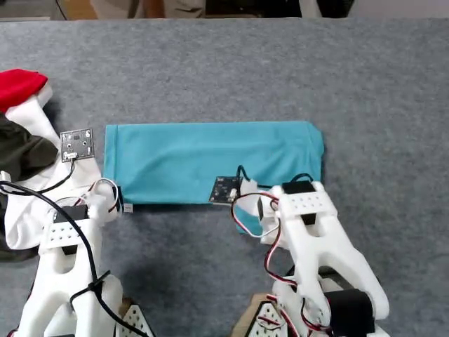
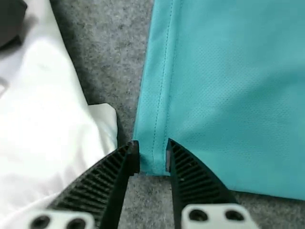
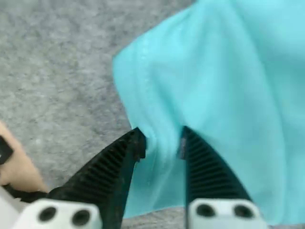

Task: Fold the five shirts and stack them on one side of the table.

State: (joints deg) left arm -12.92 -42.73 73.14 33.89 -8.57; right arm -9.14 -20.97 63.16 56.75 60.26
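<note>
Surroundings: grey table (image 1: 210, 70). A heap of other garments sits at its left edge: red (image 1: 19, 84) at the far end, dark (image 1: 21, 151) in the middle, white (image 1: 24, 210) nearest the arms.
Obstructions: the white garment lies just beside the shirt's left end, with a narrow strip of table between them. The left arm stands over part of the heap. The right arm covers the right part of the shirt's near edge.
Shirt (image 1: 210, 161): teal, at mid-table, folded into a long flat band.
Long axis: runs left to right across the table. The short ends face the heap and the right side.
Near edge: straight along the left half. At the right gripper it is bunched, and a small flap hangs towards the arms.
Left gripper (image 2: 151, 160): at the shirt's near-left corner. Its fingers are part open at the hemmed corner, with only the hem's width between them.
Right gripper (image 3: 162, 143): on the near edge, right of centre. Its fingers are closing on a gathered fold of the shirt.
</note>
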